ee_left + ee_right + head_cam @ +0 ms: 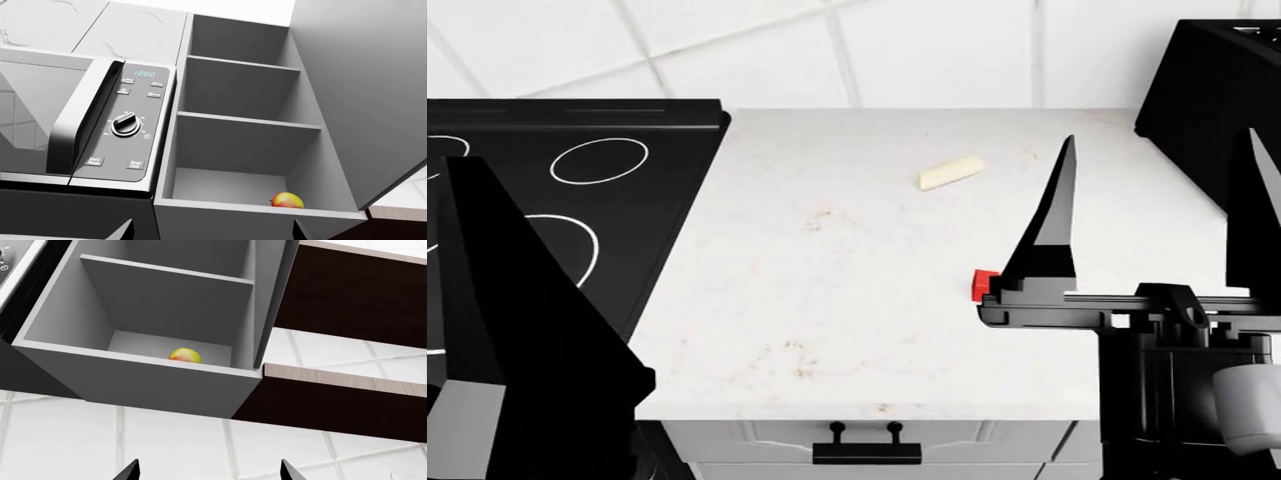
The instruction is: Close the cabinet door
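Two arms up, neither touching anything. Counter [868, 300] fills the head view: white, speckled, with a black cooktop [574, 190] at its left and a dark appliance [1214, 110] at far right. Drawer handle [868, 450] shows below the counter's front edge.

Cabinet [240, 135] sits overhead, seen from below in both wrist views: grey, three shelves, interior exposed. Cabinet door [360, 90] stands swung wide open at the side away from the microwave, edge-on in the right wrist view. Microwave [87, 125] sits just beside the cabinet, clock reading 12:00. Dark wall units [347, 300] sit on the cabinet's other side.

Right gripper [1154, 200] is spread, fingers well apart, nothing between them. Left gripper [210, 230]: only two finger tips show, apart, nothing held.

Small stuff: a mango-like fruit [287, 200] on the cabinet's bottom shelf, near the front edge. Pale stick-shaped item [949, 173] on the counter toward the back wall. Small red block [984, 285] on the counter, partly hidden behind the right gripper.
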